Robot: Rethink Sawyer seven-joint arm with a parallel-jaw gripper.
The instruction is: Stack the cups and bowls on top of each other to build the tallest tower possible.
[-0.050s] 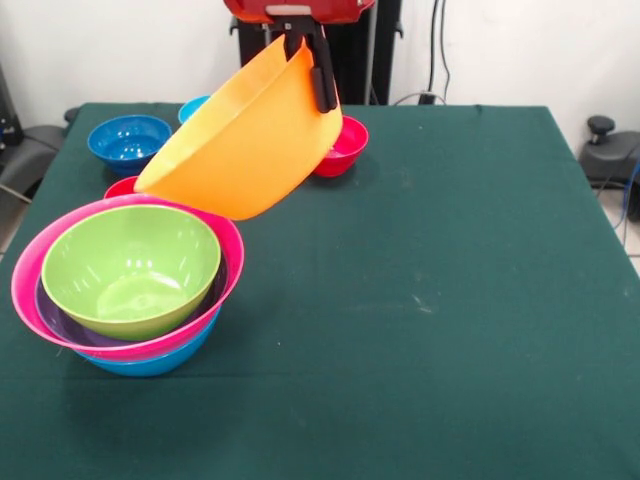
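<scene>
A large orange bowl (245,140) hangs tilted above the table's left half, its opening turned up and to the left. My gripper (312,78) is shut on its upper rim, with one black finger (325,88) down the outside wall. Below and to the left stands the tower: a green bowl (130,265) nested in a purple one (60,322), inside a pink bowl (25,285), all resting on a blue bowl (150,362). The orange bowl's low edge hovers just above the pink rim. No cup shows plainly.
A dark blue bowl (128,142) and a light blue bowl (192,108) sit at the far left. A small red bowl (347,145) sits behind the orange one. A red rim (122,187) peeks out by the tower; cup or bowl, I cannot tell.
</scene>
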